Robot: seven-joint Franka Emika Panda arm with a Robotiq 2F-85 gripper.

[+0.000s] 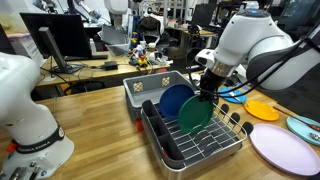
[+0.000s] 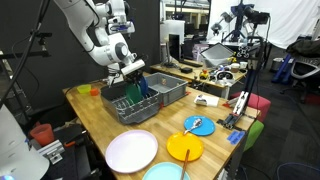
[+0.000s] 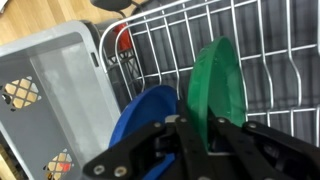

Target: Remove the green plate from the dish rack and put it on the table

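The green plate (image 1: 194, 115) stands on edge in the dish rack (image 1: 203, 152), just beside a dark blue plate (image 1: 175, 99). My gripper (image 1: 208, 92) comes down from above and is shut on the green plate's upper rim. In the wrist view, the fingers (image 3: 200, 130) sit on either side of the green plate (image 3: 218, 80), with the blue plate (image 3: 148, 115) to its left. The rack also shows in an exterior view (image 2: 125, 108), on the wooden table (image 2: 185, 108), with the gripper (image 2: 137, 78) above it.
A grey plastic bin (image 1: 148, 85) stands right behind the rack. A lilac plate (image 1: 283, 148), an orange plate (image 1: 262, 108) and a teal plate (image 1: 303, 127) lie on the table beyond the rack. A second robot's white base (image 1: 30, 120) stands at the table's other end.
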